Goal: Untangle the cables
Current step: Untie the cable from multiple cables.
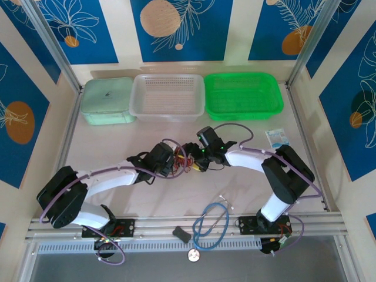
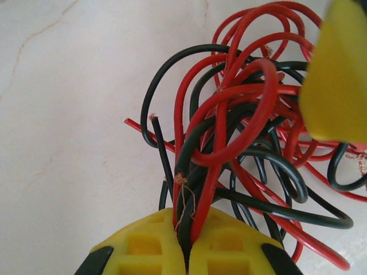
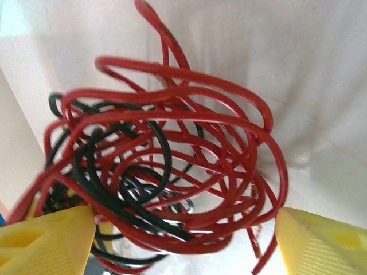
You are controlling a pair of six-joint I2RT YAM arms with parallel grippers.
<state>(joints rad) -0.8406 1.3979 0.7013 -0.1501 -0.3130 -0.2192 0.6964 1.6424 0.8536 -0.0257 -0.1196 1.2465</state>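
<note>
A: Where are the cables [image 1: 191, 165]?

B: In the middle of the table [image 1: 117, 141], bunched into one knot of red and black loops between the two gripper tips. Several cut ends stick out of it, some showing bare copper.

A: Who has hold of it?

B: The left gripper [image 2: 186, 243]. Its yellow fingers [image 2: 149, 249] are pressed together on a few red and black strands at the near edge of the knot.

A: And the right gripper [image 3: 184, 220]?

B: Its jaws stand wide apart with the knot between them. The loops reach close to both fingers, but I can't tell whether they touch. Nothing is pinched there.

A: How do the arms lie?

B: Both reach inward from their bases and meet at the knot, tip to tip.

A: What else is around?

B: At the far edge there is a row of three side by side: a mint box [image 1: 107, 100], a white basket [image 1: 167, 111] and a green basket [image 1: 243, 111]. A small packet [image 1: 276, 138] lies near the right arm. A blue tube [image 1: 211, 226] is looped at the near edge between the bases, well apart from the knot.
</note>
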